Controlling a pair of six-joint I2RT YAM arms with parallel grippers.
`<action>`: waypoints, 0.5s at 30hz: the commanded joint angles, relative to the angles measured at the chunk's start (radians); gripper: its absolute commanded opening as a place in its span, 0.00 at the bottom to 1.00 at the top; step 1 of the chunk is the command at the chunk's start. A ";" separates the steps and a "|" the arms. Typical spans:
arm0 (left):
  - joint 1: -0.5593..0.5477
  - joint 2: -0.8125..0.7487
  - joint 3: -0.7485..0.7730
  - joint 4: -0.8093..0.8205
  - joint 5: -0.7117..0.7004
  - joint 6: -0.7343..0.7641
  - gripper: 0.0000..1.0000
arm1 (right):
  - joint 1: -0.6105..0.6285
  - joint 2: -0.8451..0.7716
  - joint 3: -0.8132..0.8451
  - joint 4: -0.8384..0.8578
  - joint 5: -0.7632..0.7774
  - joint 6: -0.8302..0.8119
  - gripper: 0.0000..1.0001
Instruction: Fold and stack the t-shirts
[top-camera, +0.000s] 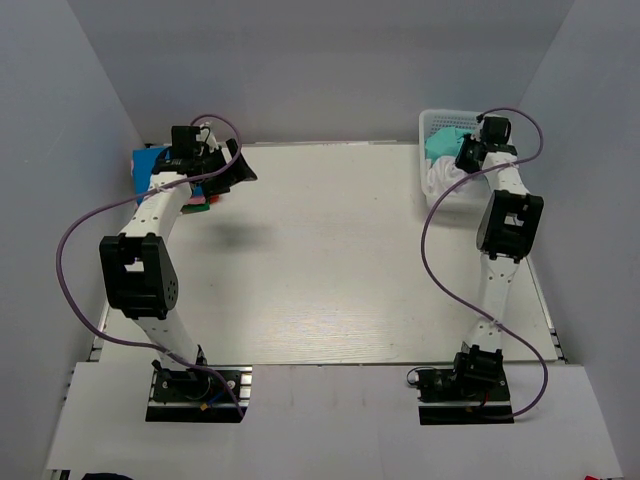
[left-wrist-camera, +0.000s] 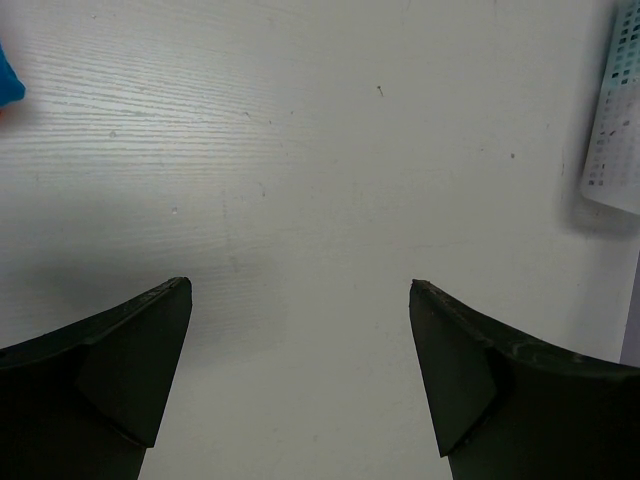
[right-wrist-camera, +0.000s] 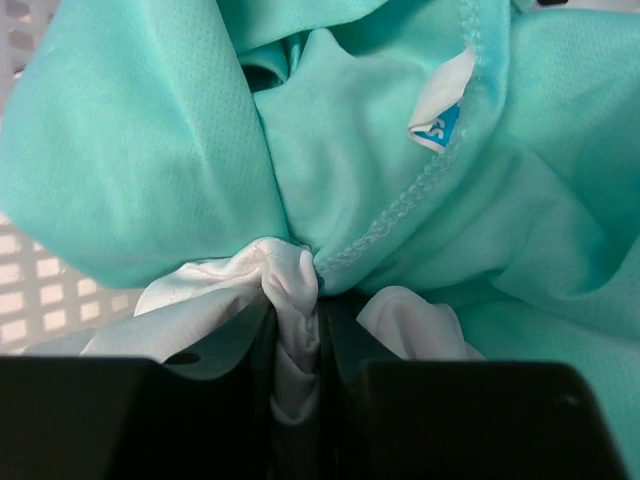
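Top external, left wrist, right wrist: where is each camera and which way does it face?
Top external: high at the near edge, looking down on the table; left arm and right arm show.
Left wrist: above the table, facing bare tabletop; the left fingers show, open.
Right wrist: over the basket, facing the teal t-shirt; the right fingers pinch the white t-shirt.
Shared: top external and left wrist both catch the basket.

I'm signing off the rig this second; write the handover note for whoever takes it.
Left gripper: open, empty, over bare table.
Right gripper: shut on a fold of the white t-shirt in the basket, teal t-shirt bunched around it.
Done: pile at far left, blue t-shirt on top, pink and green edges below.
Left: lift out, fold and stack white and teal.
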 joint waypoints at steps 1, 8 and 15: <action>0.003 -0.021 0.049 -0.005 0.009 0.010 1.00 | -0.003 -0.127 -0.046 0.024 -0.075 0.005 0.00; 0.003 -0.054 0.020 0.041 0.030 0.010 1.00 | -0.011 -0.406 -0.027 0.179 -0.121 0.017 0.00; 0.003 -0.095 -0.008 0.097 0.061 0.010 1.00 | -0.008 -0.666 -0.076 0.292 -0.147 0.024 0.00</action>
